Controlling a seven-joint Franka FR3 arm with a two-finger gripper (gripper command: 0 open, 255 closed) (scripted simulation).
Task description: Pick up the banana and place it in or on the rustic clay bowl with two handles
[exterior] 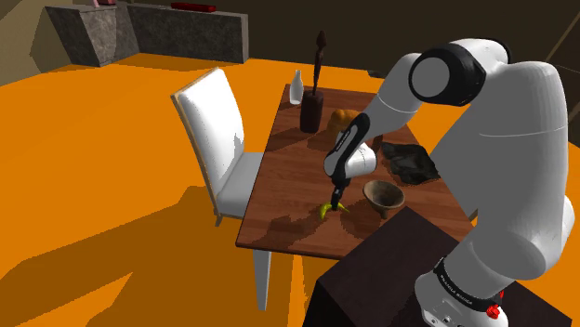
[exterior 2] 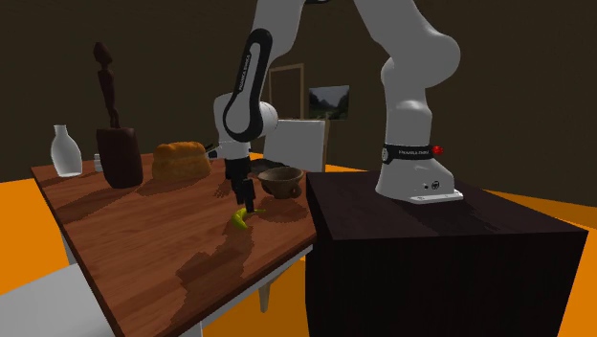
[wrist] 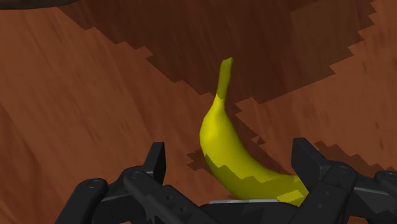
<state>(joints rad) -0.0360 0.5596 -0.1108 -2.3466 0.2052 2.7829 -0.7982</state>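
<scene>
A yellow banana (exterior: 324, 210) lies on the wooden table (exterior: 288, 218) near its front edge, also visible in the second exterior view as the banana (exterior 2: 238, 220). My gripper (exterior: 336, 198) points down right over it. In the wrist view the banana (wrist: 229, 149) lies between the two black fingers (wrist: 155, 159), which stand apart; the left one is clear of it, so the gripper (wrist: 230, 158) is open. The brown clay bowl (exterior: 383, 195) stands upright on the table just to the shoulder view's right of the banana, and I see the bowl (exterior 2: 281, 181) behind the gripper (exterior 2: 248, 204).
A white chair (exterior: 218, 139) stands at the table's left side. At the far end are a white bottle (exterior: 296, 87), a dark figure on a block (exterior: 312, 110) and an orange lump (exterior: 342, 118). A black rocky object (exterior: 411, 163) lies beyond the bowl. The dark stand (exterior 2: 431, 249) borders the table.
</scene>
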